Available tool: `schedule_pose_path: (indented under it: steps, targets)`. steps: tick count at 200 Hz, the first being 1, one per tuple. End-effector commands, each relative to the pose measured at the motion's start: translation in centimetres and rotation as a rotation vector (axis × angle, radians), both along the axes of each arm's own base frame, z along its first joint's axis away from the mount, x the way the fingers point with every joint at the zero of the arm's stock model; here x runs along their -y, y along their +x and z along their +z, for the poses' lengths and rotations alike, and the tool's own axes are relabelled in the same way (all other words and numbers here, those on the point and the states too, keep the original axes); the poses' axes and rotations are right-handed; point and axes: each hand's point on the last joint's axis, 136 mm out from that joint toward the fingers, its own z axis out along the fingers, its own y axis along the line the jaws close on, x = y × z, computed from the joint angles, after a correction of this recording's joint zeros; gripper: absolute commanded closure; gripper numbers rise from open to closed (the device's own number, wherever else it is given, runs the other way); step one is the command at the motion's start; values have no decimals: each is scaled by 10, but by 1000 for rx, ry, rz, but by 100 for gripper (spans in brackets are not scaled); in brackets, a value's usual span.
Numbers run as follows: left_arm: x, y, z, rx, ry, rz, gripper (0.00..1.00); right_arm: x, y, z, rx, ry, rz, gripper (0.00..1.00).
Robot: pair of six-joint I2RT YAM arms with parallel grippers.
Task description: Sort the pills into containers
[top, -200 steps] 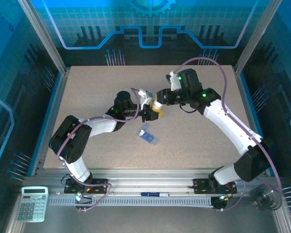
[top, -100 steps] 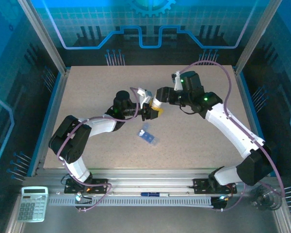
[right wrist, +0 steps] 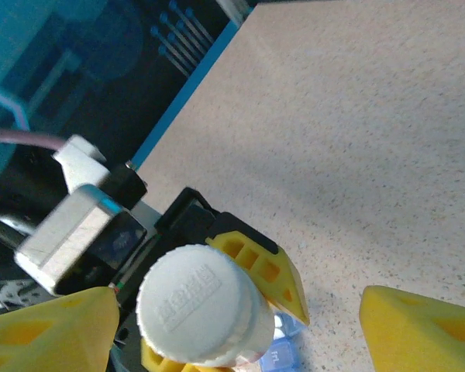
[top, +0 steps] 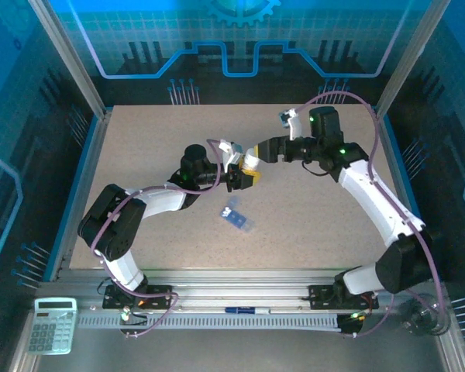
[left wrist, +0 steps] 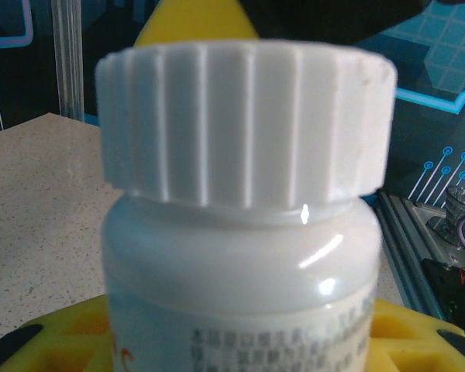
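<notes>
My left gripper (top: 242, 177) is shut on a white pill bottle (left wrist: 240, 256) with a ribbed white cap (left wrist: 244, 132), held upright above the table's middle. From the right wrist, the cap (right wrist: 194, 314) appears from above, between the left gripper's yellow fingers (right wrist: 260, 267). My right gripper (right wrist: 240, 337) is open, its yellow fingertips standing wide on either side of the cap and clear of it. The container, a small translucent blue pill box (top: 238, 218), lies on the table just in front of the bottle, and its corner (right wrist: 283, 358) peeks out under the bottle. The pills are out of view.
The speckled beige table (top: 155, 139) has free room left, right and behind the grippers. Blue rails (top: 76, 170) border its sides. A calculator (top: 52, 325) lies off the table at the front left. A pen (top: 244, 310) rests on the front rail.
My right gripper has opened off the bottle cap and drawn back slightly to the right. The left arm and the bottle have stayed put.
</notes>
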Motion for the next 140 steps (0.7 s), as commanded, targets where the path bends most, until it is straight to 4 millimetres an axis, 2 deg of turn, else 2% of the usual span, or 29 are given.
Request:
schedule_pose_path:
  steps: [1, 105, 122, 140]
  targets:
    - [-1, 1, 24, 66, -35, -5, 100, -17, -10, 16, 76, -2, 122, 18]
    - [-1, 0, 26, 62, -38, -7, 100, -35, -7, 1, 35, -49, 162, 34]
    - [-1, -1, 26, 63, -38, -7, 100, -35, -6, -3, 26, -61, 160, 38]
    - [-1, 0, 26, 63, -38, -6, 100, -34, -6, -5, 20, -72, 150, 48]
